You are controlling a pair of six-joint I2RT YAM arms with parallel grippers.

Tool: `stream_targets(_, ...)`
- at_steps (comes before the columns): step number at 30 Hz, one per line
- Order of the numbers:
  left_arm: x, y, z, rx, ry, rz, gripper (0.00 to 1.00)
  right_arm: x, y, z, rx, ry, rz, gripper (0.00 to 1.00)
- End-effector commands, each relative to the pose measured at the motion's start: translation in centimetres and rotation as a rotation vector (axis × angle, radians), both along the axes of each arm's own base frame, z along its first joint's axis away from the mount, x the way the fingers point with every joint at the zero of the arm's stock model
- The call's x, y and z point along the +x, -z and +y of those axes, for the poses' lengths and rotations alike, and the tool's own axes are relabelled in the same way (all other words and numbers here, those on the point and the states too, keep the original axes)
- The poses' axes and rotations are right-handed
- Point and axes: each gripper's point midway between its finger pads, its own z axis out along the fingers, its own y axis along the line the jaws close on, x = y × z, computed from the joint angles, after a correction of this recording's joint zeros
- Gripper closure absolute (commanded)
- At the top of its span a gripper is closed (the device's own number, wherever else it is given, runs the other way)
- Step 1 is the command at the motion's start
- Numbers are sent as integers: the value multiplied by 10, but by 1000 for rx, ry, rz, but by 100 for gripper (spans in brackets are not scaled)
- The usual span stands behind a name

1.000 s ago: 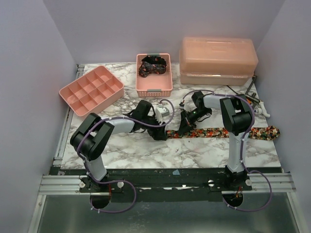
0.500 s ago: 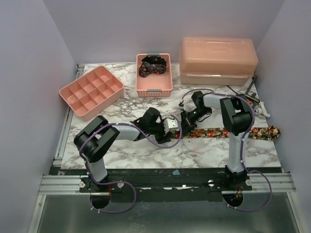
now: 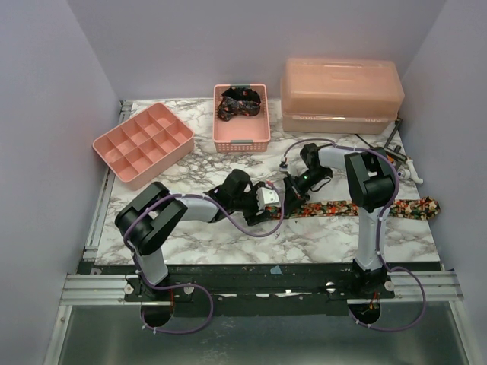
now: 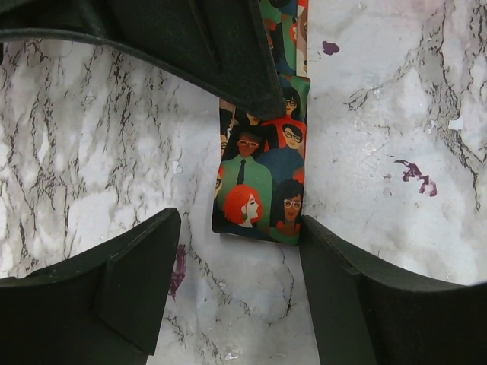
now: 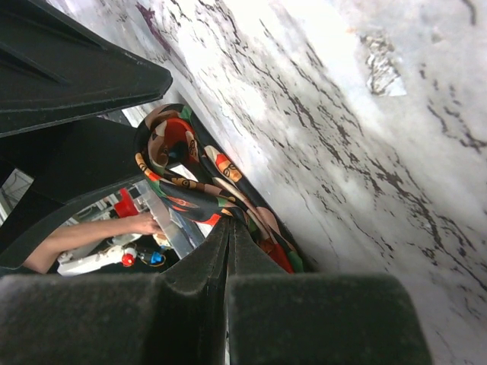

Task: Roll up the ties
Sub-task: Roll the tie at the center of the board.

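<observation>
We see L pincer (image 4: 240, 228) w/ jaws apart, tips either side of the narrow end of the printed tie (image 4: 260, 179), which lies flat on the marble bench (image 4: 396, 114). R pincer (image 5: 230, 225) is clamped on a fold of same tie. Second tie (image 3: 239, 103) sits bunched in pink basket (image 3: 241, 141) at back.
</observation>
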Motion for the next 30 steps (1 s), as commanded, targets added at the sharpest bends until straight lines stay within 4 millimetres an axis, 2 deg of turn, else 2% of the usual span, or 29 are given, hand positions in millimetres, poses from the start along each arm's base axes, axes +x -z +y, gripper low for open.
stream_targets(1, -21, 27, 10, 92, 81, 93, 33, 9, 67, -48, -274, -149, -157, 97)
stream_targets(4, -27, 28, 9, 99, 107, 135, 43, 11, 67, -48, -282, -139, -160, 97)
stream_targets(8, -33, 11, 3, 45, 144, 130, 61, 12, 71, -46, -287, -122, -151, 97)
stream_targets(13, -32, -19, -14, -35, 147, 144, 65, 13, 73, -44, -287, -99, -141, 98)
stream_targets(16, -28, -29, -30, -49, 134, 171, 65, 15, 72, -42, -282, -87, -140, 98)
stream_targets(19, -28, -27, -45, -34, 141, 168, 64, 16, 71, -40, -275, -79, -138, 98)
stream_targets(25, -22, -14, -59, -12, 115, 181, 64, 16, 66, -37, -260, -71, -135, 98)
stream_targets(30, -15, 10, -53, 52, 49, 203, 63, 19, 54, -29, -217, -53, -133, 97)
